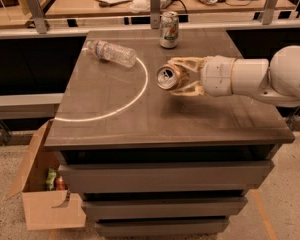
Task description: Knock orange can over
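The orange can point(165, 77) is tipped sideways right of the table's point(115, 119) middle, silver top facing left, gripped between the 2 fingers of the gripper point(174, 77). The toppling looks nearly done; next it should let go and back away right

Warm, dimmish light from above puts a soft sheen on the dark table point(115, 119), glints off the orange can point(166, 77) clasped by the gripper point(172, 77) at mid-table, and leaves the drawers point(165, 174) beneath in shadow.

Water bottle point(111, 53) lying on table point(190, 119); white-green can point(169, 29) upright; cardboard box point(42, 204) beside.
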{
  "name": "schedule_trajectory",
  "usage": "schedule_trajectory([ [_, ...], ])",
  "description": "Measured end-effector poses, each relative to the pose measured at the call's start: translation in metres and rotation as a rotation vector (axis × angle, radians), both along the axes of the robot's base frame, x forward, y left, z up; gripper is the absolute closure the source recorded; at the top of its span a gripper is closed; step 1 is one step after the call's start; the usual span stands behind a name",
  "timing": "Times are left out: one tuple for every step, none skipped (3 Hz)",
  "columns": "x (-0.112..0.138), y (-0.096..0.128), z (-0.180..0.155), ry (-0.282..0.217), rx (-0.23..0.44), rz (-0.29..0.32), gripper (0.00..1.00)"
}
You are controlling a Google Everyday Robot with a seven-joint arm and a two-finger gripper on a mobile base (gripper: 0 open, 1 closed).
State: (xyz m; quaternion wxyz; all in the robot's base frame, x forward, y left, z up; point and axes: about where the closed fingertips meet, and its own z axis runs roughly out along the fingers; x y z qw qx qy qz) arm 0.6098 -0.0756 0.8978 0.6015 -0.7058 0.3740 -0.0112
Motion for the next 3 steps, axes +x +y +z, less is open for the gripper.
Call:
schedule_trajectory([
  [-0.001,0.001,0.0,-0.035,-0.102,0.029,1.0],
  [0.001,-0.001,-0.011,-0.035,-0.268,0.011,1.0],
  [0.002,-0.003,-0.019,-0.042,-0.36,-0.007,1.0],
])
